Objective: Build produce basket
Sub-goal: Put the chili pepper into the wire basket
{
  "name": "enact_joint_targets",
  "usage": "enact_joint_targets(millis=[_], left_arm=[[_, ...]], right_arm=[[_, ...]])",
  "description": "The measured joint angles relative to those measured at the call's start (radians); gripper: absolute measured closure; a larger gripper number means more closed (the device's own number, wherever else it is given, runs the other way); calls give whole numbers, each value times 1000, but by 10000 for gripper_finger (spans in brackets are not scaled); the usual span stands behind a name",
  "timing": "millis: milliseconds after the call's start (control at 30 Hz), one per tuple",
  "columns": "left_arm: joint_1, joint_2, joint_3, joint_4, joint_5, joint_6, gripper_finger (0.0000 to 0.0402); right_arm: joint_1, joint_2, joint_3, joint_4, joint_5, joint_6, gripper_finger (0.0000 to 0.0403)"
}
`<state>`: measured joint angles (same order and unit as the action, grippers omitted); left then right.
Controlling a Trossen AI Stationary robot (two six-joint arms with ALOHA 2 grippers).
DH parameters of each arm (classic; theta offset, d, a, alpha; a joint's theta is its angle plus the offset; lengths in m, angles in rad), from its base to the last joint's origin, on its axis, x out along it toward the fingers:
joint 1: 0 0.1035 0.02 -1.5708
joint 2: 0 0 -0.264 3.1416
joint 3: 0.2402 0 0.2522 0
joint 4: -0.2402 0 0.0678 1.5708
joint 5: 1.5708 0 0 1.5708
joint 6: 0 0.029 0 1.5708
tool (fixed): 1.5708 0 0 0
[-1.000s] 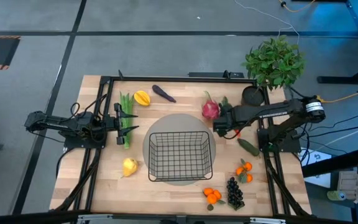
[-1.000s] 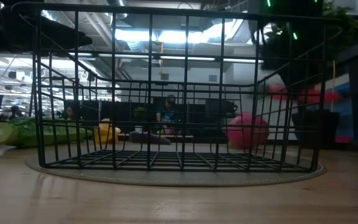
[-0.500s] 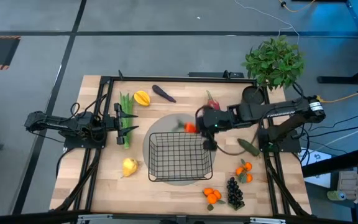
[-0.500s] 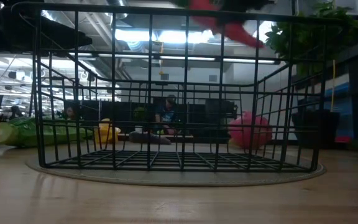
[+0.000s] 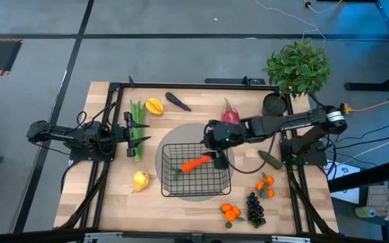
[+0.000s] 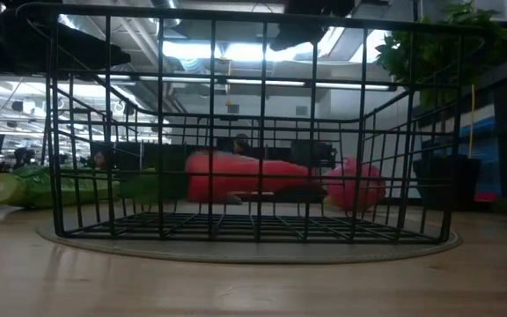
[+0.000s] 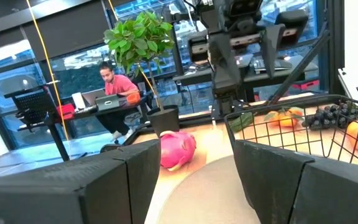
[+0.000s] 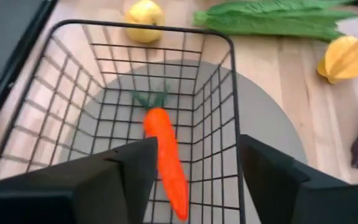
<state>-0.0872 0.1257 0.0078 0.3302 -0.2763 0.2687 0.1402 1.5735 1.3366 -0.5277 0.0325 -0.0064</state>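
1. The basket (image 5: 195, 169) is set on a grey round mat (image 5: 181, 131) at the middle of the table (image 5: 107, 202); the carrot (image 5: 194, 164) is seen inside it, clear of any finger.
2. The right gripper (image 5: 216, 143) is held over the basket's far right corner with its fingers (image 8: 135, 165) parted and nothing between them. The step in hand is judged to be the release of the carrot into the basket.
3. The left gripper (image 5: 135, 127) is parked near the green stalks (image 5: 136, 125), its fingers (image 7: 138, 168) spread apart and empty.
4. The next move is judged to call for the right arm to be lifted clear of the rim and brought to another piece, the dragon fruit (image 5: 229, 115) lying nearest.
5. In the high view is the remaining produce laid out: eggplant (image 5: 177, 100), grapes (image 5: 254, 208), oranges (image 5: 231, 212).
6. In the low view, the carrot (image 6: 249, 176) is shown blurred among the basket's wires, so whether it has settled on the floor cannot be told.
7. In the right wrist view, the carrot's green top (image 8: 149, 99) is shown pointing away from the gripper.
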Motion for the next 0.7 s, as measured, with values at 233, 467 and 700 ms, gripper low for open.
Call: enact_joint_targets(millis=[233, 467, 700], left_arm=[[0, 0, 0, 0, 0, -5, 207], [0, 0, 0, -1, 0, -6, 207], [0, 0, 0, -1, 0, -6, 207]], right_arm=[[1, -16, 20, -189, 152, 4, 169], [0, -51, 118, -638, 424, 319, 190], [1, -53, 78, -1043, 417, 795, 194]])
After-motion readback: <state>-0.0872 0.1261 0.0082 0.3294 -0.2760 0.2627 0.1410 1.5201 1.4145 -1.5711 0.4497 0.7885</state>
